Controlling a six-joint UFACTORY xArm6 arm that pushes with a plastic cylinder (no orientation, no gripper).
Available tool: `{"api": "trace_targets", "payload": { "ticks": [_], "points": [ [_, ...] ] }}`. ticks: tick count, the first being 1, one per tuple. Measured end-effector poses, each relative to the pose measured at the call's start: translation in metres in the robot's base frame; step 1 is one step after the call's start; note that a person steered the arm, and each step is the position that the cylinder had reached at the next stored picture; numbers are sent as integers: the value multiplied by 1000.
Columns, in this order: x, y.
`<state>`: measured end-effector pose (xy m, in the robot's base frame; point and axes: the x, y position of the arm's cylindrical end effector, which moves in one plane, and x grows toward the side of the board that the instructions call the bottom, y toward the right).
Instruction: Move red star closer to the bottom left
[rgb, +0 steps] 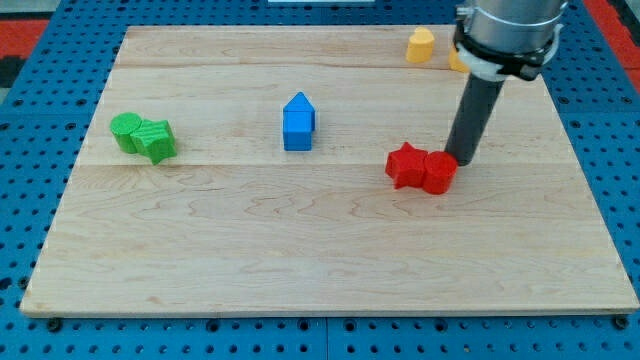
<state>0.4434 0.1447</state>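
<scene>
The red star (404, 165) was found right of the bench's (300, 270) centre, touching a second red block (439, 172) just beside it on the side of the right edge. My tip (463, 160) was set down against that second red block, on its side facing the top right corner. The tool was a plain rod, so nothing was pinched or spread. Two blue blocks (298, 123) sat near the middle, two green blocks (143, 136) near the left edge, and two yellow blocks (421, 45) by the top edge.
</scene>
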Motion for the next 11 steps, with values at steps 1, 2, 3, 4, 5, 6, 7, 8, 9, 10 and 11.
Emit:
{"api": "trace_targets", "payload": {
  "ticks": [1,2,3,4,5,6,7,8,9,10,11],
  "points": [
    [20,-23],
    [21,-45],
    [18,-35],
    [-1,-26],
    [-13,-62],
    [32,-127],
    [58,-150],
    [65,-242],
    [71,-274],
    [110,-249],
    [126,-262]
  ]
}}
